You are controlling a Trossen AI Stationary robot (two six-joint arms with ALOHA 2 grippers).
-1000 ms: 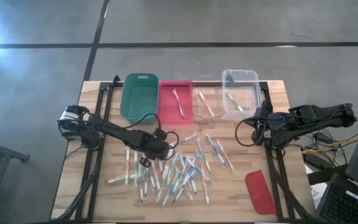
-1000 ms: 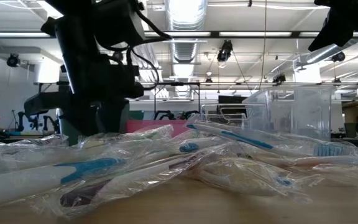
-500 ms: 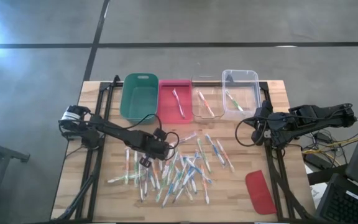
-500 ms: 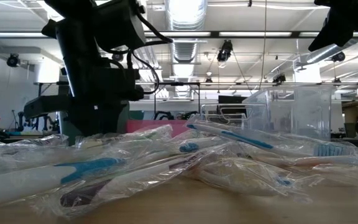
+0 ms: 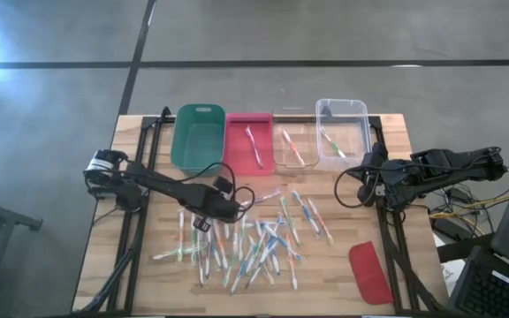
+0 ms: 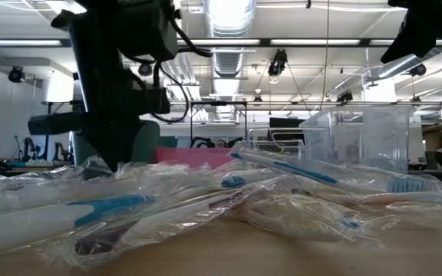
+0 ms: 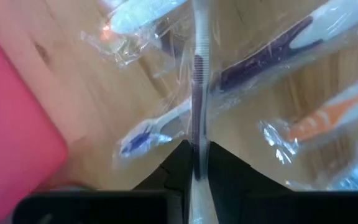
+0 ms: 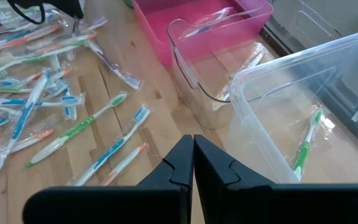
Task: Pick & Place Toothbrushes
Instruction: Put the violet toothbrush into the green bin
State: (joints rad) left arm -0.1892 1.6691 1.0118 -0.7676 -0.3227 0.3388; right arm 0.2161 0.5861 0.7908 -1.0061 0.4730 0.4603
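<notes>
- High view: a pale wooden table (image 5: 148, 265) carries a row of four bins at its far edge: a green tub (image 5: 198, 139), a pink tray (image 5: 248, 141) and two clear plastic boxes (image 5: 341, 131). The loose heap of wrapped toothbrushes (image 5: 254, 237) lies spread over the middle, and a flat red lid (image 5: 370, 272) sits near the front right corner. The left arm stretches low across the table, its left gripper (image 5: 210, 215) at the heap's left end. The right arm is folded at the right edge, its right gripper (image 5: 367, 172) beside the clear boxes.
- Low view: crinkled, glossy wrappers fill the foreground; the dark left arm comes down onto them from above.
- Left wrist view: the dark fingers (image 7: 222, 163) are pinched on a thin wrapped purple-handled toothbrush (image 7: 198, 81), above bare wood and the other brushes.
- Right wrist view: the fingers (image 8: 213, 162) meet with nothing between them, above the planks beside the clear boxes; a green brush (image 8: 307, 142) lies in the nearer box.
</notes>
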